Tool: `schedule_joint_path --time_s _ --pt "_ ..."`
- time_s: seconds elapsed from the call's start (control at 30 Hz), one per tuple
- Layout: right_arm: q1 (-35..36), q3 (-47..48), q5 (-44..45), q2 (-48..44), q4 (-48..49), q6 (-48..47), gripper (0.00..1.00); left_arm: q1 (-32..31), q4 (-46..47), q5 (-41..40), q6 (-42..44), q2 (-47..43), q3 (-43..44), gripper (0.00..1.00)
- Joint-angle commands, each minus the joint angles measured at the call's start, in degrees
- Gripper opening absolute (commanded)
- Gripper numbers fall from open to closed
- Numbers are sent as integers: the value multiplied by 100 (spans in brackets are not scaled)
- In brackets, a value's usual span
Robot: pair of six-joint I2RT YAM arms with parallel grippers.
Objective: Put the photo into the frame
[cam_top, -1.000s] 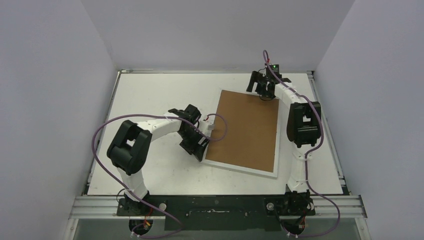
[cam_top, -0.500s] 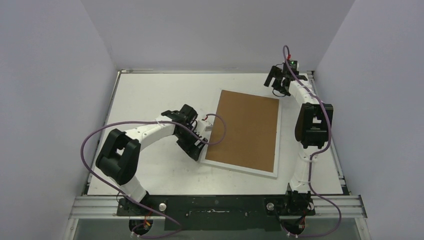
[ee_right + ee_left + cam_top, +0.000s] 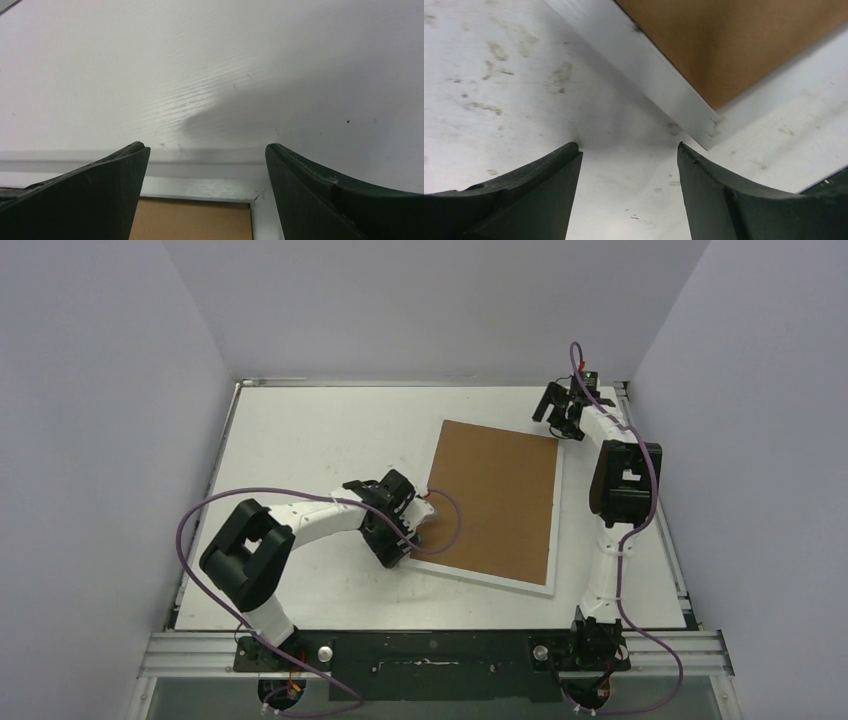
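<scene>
The frame (image 3: 482, 578) lies tilted on the table, right of centre, its narrow white border showing around a plain brown backing board (image 3: 495, 495) that fills it. The photo is hidden. My left gripper (image 3: 400, 543) is open at the frame's near-left corner. In the left wrist view that corner of the frame (image 3: 659, 82) and the backing board (image 3: 734, 40) lie just ahead of my left gripper (image 3: 629, 150), with only bare table between the fingers. My right gripper (image 3: 558, 412) is open over the far-right corner. There the frame (image 3: 200, 187) and backing board (image 3: 190, 220) sit between my right gripper's (image 3: 207, 147) fingers.
The white table (image 3: 300, 430) is enclosed by grey walls on three sides. A metal rail (image 3: 430, 648) with both arm bases runs along the near edge. Purple cables loop off each arm, the left one (image 3: 448, 505) hanging over the board's left edge.
My right gripper moved from the board's far edge rightward to the frame's far-right corner. My left gripper turned at the frame's near-left corner.
</scene>
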Motion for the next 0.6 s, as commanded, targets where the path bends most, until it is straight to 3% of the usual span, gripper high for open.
schedule_joint_path --time_s 0.0,0.17,0.33,0.47,0.57 --pt "-62 342 -395 304 140 -12 90 25 677 -874 -231 48 59 68" --pt "-54 9 -608 269 222 7 90 185 792 -1064 -413 52 184 68" --pt "-58 -1005 -672 -268 454 305 91 522 840 -1003 -542 211 329 68" --pt "-29 -1888 -477 -828 664 471 92 884 676 -691 -562 312 515 67" --pt "-59 -2171 -161 -1062 579 417 92 1148 619 -256 -134 -82 278 67"
